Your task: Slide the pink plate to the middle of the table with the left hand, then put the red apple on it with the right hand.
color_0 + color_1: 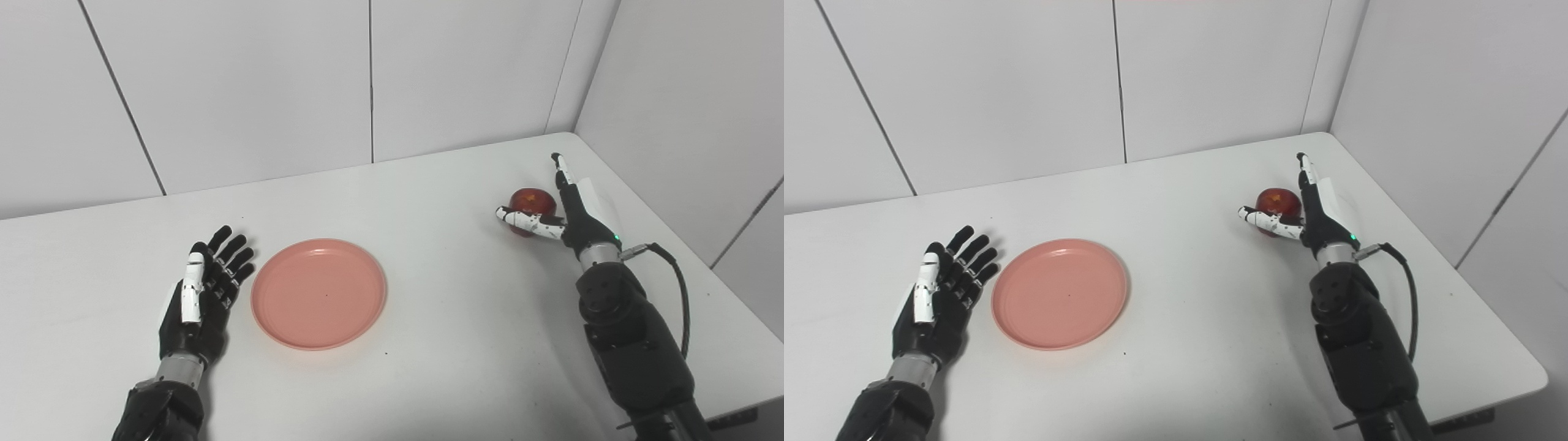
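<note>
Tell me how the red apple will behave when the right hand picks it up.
The red apple looks round and glossy, so it may roll or slip if nudged. The right hand is open beside it, thumb in front; a wrapping grasp seems safer. It looks rigid.

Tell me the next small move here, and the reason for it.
Probably close the right hand on the red apple. The pink plate already lies near the middle of the table, with the left hand open beside it. The right hand's fingers are still spread, with its thumb in front of the apple, which rests on the table.
</note>
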Controlling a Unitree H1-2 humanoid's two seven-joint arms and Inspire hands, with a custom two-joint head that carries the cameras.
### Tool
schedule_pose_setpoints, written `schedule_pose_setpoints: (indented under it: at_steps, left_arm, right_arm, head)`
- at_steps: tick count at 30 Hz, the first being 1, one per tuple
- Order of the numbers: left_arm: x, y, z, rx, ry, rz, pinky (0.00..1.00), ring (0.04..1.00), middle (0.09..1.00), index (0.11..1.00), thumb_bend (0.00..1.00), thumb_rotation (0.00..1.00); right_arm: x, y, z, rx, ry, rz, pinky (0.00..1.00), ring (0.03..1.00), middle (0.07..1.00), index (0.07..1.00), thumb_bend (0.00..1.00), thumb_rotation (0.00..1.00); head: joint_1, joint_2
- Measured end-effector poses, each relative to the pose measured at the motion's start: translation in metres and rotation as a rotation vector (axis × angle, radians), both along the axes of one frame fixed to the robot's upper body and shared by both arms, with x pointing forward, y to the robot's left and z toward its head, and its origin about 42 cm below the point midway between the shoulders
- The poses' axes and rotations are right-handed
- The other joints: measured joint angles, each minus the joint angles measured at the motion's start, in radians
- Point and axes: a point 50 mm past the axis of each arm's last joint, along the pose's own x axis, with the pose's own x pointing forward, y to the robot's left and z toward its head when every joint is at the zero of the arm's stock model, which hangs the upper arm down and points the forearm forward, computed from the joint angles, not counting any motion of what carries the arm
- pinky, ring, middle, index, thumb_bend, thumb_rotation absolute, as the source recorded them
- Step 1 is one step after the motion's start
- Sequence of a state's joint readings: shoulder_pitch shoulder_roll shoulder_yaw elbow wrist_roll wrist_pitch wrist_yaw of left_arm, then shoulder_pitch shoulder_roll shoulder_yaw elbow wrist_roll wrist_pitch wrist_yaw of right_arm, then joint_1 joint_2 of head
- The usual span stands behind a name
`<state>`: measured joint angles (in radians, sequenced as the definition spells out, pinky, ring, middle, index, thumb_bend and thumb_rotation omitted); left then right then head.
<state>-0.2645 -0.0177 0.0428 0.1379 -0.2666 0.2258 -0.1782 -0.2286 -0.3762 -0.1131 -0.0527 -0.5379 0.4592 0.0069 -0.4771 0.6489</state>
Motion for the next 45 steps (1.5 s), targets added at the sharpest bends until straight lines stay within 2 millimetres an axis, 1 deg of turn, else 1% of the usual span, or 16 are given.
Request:
schedule_pose_setpoints:
  at_steps: [2, 6, 9, 15, 17, 24, 31, 36, 41, 45]
  left_arm:
    - [0.000, 0.000, 0.000, 0.000, 0.001, 0.000, 0.89, 0.874, 0.875, 0.862, 0.40, 1.00]
    - [0.000, 0.000, 0.000, 0.001, 0.002, -0.001, 0.89, 0.873, 0.874, 0.859, 0.40, 1.00]
    - [0.000, 0.000, 0.001, 0.001, 0.005, -0.002, 0.89, 0.872, 0.875, 0.862, 0.40, 1.00]
    - [-0.001, -0.001, 0.001, 0.002, 0.006, -0.005, 0.89, 0.873, 0.877, 0.864, 0.40, 1.00]
    - [-0.001, -0.001, 0.001, 0.002, 0.007, -0.005, 0.89, 0.872, 0.875, 0.862, 0.40, 1.00]
    - [-0.001, -0.001, 0.002, 0.004, 0.011, -0.007, 0.89, 0.871, 0.872, 0.857, 0.40, 1.00]
    - [-0.002, -0.002, 0.002, 0.008, 0.012, -0.008, 0.90, 0.873, 0.875, 0.859, 0.41, 1.00]
    - [-0.002, -0.002, 0.002, 0.008, 0.012, -0.008, 0.89, 0.871, 0.874, 0.862, 0.41, 1.00]
    - [-0.002, -0.002, 0.002, 0.010, 0.012, -0.005, 0.90, 0.872, 0.873, 0.858, 0.41, 1.00]
    - [-0.002, -0.002, 0.002, 0.015, 0.012, -0.005, 0.89, 0.872, 0.876, 0.860, 0.41, 1.00]
  right_arm:
    - [0.000, 0.001, 0.000, -0.006, 0.003, 0.007, 0.82, 0.936, 0.982, 1.000, 1.00, 0.54]
    - [0.003, 0.002, -0.002, -0.014, 0.005, 0.004, 0.81, 0.929, 0.972, 1.000, 1.00, 0.53]
    - [0.006, 0.000, -0.005, -0.015, 0.014, -0.001, 0.82, 0.938, 0.979, 0.999, 1.00, 0.52]
    - [0.010, 0.000, -0.003, -0.017, -0.001, 0.004, 0.80, 0.921, 0.964, 0.979, 1.00, 0.50]
    - [0.011, 0.000, -0.005, -0.013, -0.004, 0.005, 0.79, 0.913, 0.953, 0.972, 1.00, 0.48]
    - [0.014, -0.003, -0.010, -0.010, -0.006, 0.001, 0.78, 0.894, 0.938, 0.960, 1.00, 0.45]
    - [0.019, -0.004, -0.015, 0.009, 0.005, 0.003, 0.79, 0.898, 0.938, 0.964, 1.00, 0.42]
    - [0.022, -0.005, -0.015, 0.009, -0.001, -0.004, 0.78, 0.885, 0.921, 0.954, 1.00, 0.39]
    - [0.022, -0.007, -0.017, 0.008, -0.012, -0.024, 0.77, 0.867, 0.899, 0.930, 1.00, 0.36]
    - [0.022, -0.008, -0.021, 0.019, -0.026, -0.043, 0.77, 0.862, 0.886, 0.889, 1.00, 0.33]
  head:
    - [0.000, 0.000]
    - [0.000, 0.000]
    - [0.003, 0.000]
    - [0.005, 0.000]
    - [0.005, 0.000]
    - [0.009, 0.002]
    - [0.014, 0.005]
    - [0.012, 0.005]
    - [0.012, 0.005]
    - [0.011, 0.009]
